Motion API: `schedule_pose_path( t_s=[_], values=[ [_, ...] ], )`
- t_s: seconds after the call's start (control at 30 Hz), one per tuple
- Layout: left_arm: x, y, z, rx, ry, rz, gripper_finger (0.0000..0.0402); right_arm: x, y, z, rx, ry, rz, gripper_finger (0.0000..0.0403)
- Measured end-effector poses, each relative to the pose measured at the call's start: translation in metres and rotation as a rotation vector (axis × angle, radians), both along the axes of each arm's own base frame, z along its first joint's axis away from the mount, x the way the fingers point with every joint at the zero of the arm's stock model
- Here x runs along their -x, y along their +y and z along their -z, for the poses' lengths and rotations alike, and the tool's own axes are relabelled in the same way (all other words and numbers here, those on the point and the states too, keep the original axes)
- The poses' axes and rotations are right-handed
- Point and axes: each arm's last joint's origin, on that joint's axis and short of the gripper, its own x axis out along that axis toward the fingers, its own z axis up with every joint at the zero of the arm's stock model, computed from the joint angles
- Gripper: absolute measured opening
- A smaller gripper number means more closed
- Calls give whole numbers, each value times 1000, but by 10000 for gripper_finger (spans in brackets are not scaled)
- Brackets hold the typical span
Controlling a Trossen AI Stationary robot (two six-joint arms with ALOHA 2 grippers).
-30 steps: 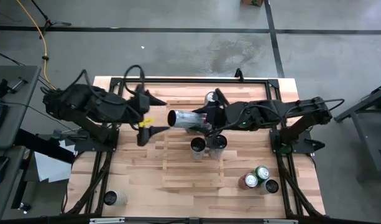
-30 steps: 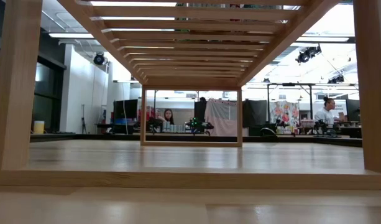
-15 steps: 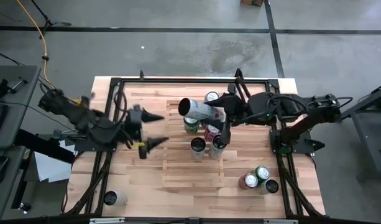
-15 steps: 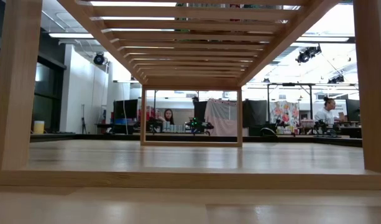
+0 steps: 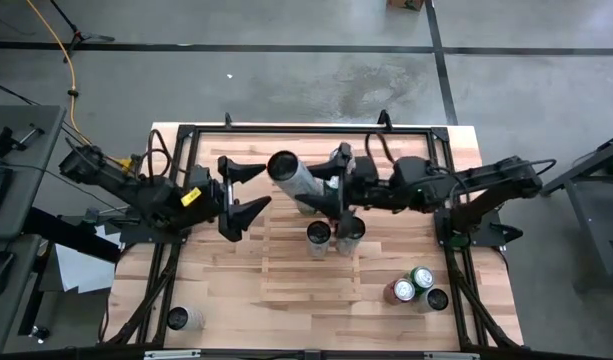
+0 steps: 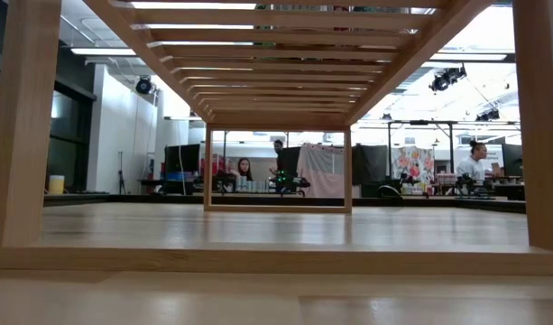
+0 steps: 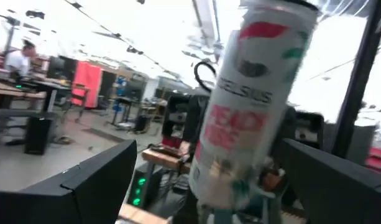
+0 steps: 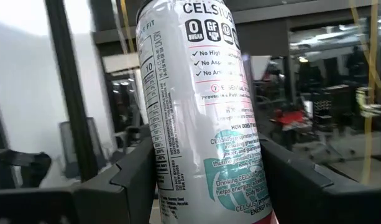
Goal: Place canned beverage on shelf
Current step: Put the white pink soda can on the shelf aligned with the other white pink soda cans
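Left hand (image 5: pixel 248 188) turned in place; wooden table (image 5: pixel 456 140) unchanged.

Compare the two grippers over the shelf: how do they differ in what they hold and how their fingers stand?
The right gripper is closed on a white can, which it holds lying tilted above the shelf; the left gripper holds nothing. The left gripper's fingers are spread wide open and point at the can, while the right gripper's fingers press the can's sides. Both are dark, two-fingered, and face each other from opposite sides of the can.
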Motion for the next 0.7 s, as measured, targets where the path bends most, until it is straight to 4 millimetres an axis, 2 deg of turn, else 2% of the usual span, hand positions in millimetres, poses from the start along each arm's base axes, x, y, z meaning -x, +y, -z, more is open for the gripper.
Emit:
schedule_pose_path(
  t_s=[0.13,0.43,0.7],
  values=[
    [-6,5,1,-2,-21,48,384,-11,4,9,-10,1,-23,230],
    [-6,3,-7,-35,-91,156,385,-24,3,18,-27,1,10,230],
    [-20,-1,-15,-137,-70,105,385,-30,2,25,-46,18,6,230]
  ],
)
